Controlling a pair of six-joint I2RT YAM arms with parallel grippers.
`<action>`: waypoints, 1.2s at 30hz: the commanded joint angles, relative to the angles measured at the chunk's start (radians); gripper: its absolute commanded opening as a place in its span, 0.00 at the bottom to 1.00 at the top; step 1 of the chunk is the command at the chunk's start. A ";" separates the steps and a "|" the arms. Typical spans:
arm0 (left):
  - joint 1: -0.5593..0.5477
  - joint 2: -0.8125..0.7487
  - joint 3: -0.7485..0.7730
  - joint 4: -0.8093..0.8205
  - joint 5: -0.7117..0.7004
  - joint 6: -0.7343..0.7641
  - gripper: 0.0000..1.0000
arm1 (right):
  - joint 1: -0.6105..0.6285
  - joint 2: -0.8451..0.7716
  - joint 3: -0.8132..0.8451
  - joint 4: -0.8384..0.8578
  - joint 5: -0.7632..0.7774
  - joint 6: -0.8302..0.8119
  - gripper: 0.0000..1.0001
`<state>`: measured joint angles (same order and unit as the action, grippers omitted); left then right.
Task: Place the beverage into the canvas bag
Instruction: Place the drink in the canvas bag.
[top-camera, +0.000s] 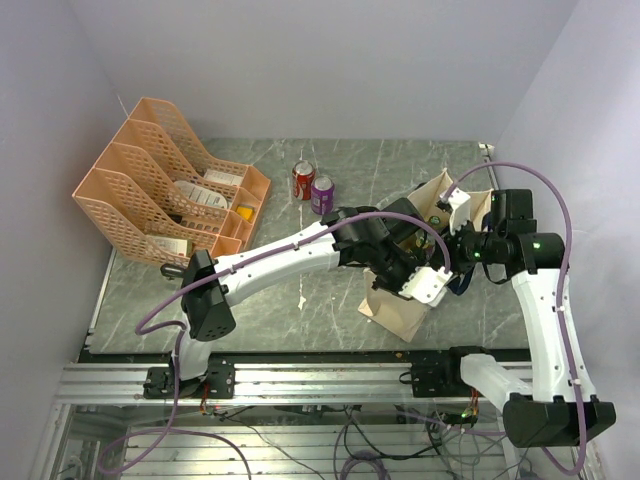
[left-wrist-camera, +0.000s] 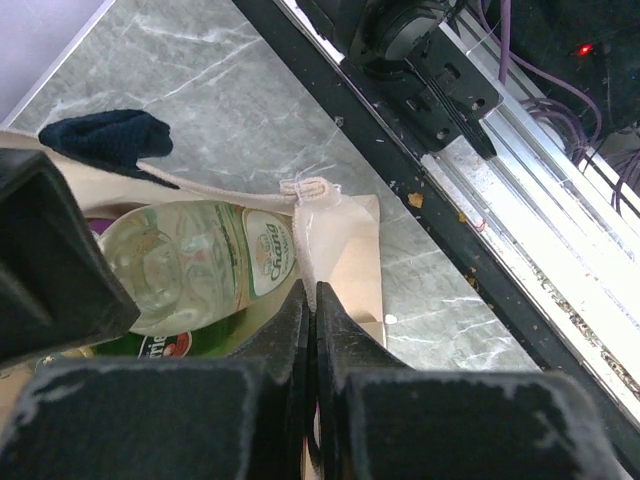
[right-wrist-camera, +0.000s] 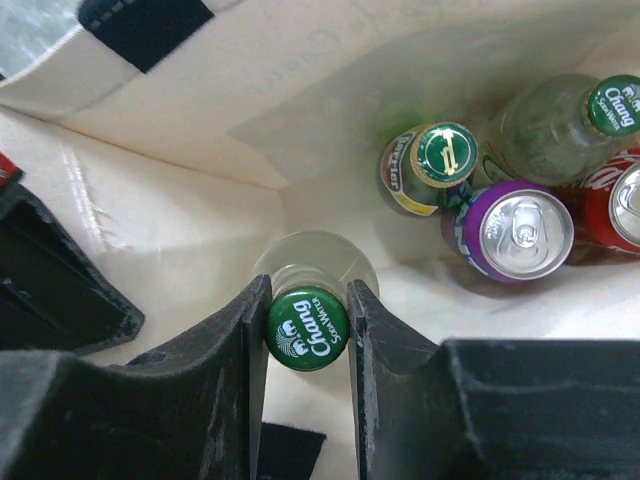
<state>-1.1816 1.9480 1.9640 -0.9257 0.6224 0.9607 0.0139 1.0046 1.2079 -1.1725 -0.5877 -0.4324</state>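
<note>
1. My right gripper (right-wrist-camera: 307, 292) has its fingers clamped on either side of the green cap of a Chang bottle (right-wrist-camera: 307, 328)
2. That bottle stands upright inside the bag (right-wrist-camera: 190, 230), with cream cloth all round it; I cannot tell whether its base rests on the bottom
3. Deeper in the bag, bunched in one corner and touching, I see a green-capped bottle (right-wrist-camera: 445, 155), a second Chang bottle (right-wrist-camera: 560, 125), a purple can (right-wrist-camera: 520, 232) and a red can (right-wrist-camera: 625, 205)
4. My left gripper (left-wrist-camera: 312, 300) has its fingers pressed together at the bag's rim, just beside a stitched seam tab (left-wrist-camera: 305, 187); I cannot tell whether cloth is nipped between them
5. A navy handle (left-wrist-camera: 105, 135) hangs at the rim, on the far side from that gripper
6. From above, the bag stands on the table (top-camera: 280, 310) at the front right, with the left arm reaching across to it and both grippers at its mouth
7. A loose red can (top-camera: 303, 180) and a loose purple can (top-camera: 322, 194) stand side by side at the back of the table, well apart from the bag
8. Orange trays (top-camera: 170, 190) sit at the back left
</note>
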 joint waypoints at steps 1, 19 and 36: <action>-0.007 -0.041 -0.009 -0.018 0.001 0.033 0.07 | -0.006 -0.026 -0.016 0.061 0.028 -0.058 0.00; 0.009 -0.030 0.000 -0.027 -0.004 0.044 0.07 | 0.007 -0.036 -0.164 0.178 0.154 -0.207 0.00; 0.013 -0.044 -0.046 -0.024 -0.036 0.059 0.07 | 0.048 -0.015 -0.294 0.206 0.138 -0.351 0.03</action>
<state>-1.1740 1.9369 1.9339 -0.9173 0.6106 1.0046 0.0532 0.9844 0.9386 -0.9813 -0.4538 -0.7204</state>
